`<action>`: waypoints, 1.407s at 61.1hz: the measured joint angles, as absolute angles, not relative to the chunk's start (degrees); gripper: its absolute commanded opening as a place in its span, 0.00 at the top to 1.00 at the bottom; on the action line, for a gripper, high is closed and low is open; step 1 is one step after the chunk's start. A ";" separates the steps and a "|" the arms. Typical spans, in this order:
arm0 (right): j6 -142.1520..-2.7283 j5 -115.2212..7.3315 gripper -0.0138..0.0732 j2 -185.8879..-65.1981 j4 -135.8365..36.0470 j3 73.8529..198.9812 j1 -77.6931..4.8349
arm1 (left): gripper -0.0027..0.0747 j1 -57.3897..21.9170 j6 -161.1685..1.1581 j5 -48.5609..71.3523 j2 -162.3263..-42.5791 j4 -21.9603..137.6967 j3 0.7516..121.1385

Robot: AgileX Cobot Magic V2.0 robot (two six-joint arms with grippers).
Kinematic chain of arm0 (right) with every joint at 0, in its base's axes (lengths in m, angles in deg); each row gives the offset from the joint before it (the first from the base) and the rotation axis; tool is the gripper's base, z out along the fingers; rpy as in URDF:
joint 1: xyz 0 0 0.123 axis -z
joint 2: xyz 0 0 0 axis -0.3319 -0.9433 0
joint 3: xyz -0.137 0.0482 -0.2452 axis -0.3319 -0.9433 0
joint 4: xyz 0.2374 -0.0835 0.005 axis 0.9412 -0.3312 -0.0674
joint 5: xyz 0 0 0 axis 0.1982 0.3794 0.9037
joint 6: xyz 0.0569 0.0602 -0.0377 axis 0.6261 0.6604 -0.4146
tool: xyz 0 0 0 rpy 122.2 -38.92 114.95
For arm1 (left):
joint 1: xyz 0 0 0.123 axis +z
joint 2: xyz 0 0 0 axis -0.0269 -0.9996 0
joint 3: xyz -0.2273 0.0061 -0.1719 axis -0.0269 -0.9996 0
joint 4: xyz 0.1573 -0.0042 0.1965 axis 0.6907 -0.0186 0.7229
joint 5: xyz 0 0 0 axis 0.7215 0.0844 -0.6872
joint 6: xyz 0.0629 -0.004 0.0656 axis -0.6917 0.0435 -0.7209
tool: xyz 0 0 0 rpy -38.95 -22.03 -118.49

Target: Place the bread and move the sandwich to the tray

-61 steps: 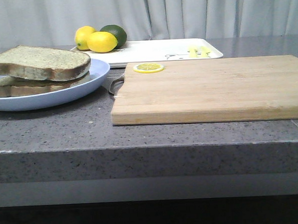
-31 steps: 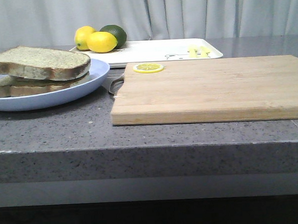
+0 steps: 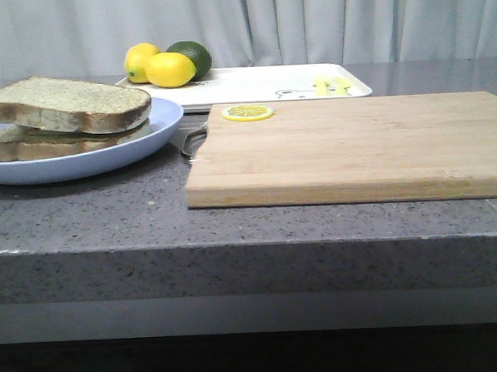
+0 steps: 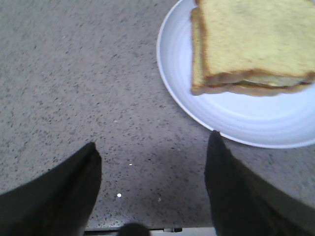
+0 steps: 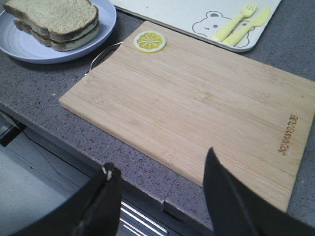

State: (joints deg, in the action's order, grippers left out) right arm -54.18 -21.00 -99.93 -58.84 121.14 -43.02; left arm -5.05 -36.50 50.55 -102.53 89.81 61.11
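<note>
The sandwich [image 3: 57, 121] lies on a round pale blue plate [image 3: 89, 161] at the left of the counter. The bread [image 3: 61, 102] is its top slice, thick with a brown crust. The filling between the slices is mostly hidden. The white tray [image 3: 260, 87] lies at the back behind the cutting board. My left gripper [image 4: 153, 140] is open over bare counter, its right finger near the plate [image 4: 246, 123] rim and the sandwich [image 4: 251, 49] beyond. My right gripper [image 5: 160, 158] is open above the counter's front edge, holding nothing. Neither gripper shows in the front view.
A light wooden cutting board [image 3: 346, 147] fills the middle and right, with a lemon slice [image 3: 247, 113] on its far left corner. Two lemons [image 3: 169, 69] and a lime [image 3: 191, 54] sit on the tray's left end. The tray [image 5: 172, 14] bears a bear print and yellow cutlery marks [image 5: 241, 19].
</note>
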 measured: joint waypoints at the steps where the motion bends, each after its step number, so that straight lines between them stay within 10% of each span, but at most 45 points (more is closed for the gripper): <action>1: -54.18 -21.00 0.38 -99.93 -58.84 121.14 -43.02 | 0.40 -4.08 -36.95 50.57 -103.52 89.10 61.61; 23: -54.18 -21.00 0.38 -99.85 -58.84 121.14 -43.02 | 0.40 13.00 -58.12 53.52 -122.87 56.08 71.06; 54: -54.18 -21.00 0.38 -99.85 -58.84 121.14 -43.02 | 0.40 13.73 -61.79 50.87 -137.71 46.69 73.87; 86: -54.18 -21.00 0.38 -99.85 -58.84 121.14 -43.02 | 0.67 12.03 -62.94 48.54 -141.79 45.78 73.98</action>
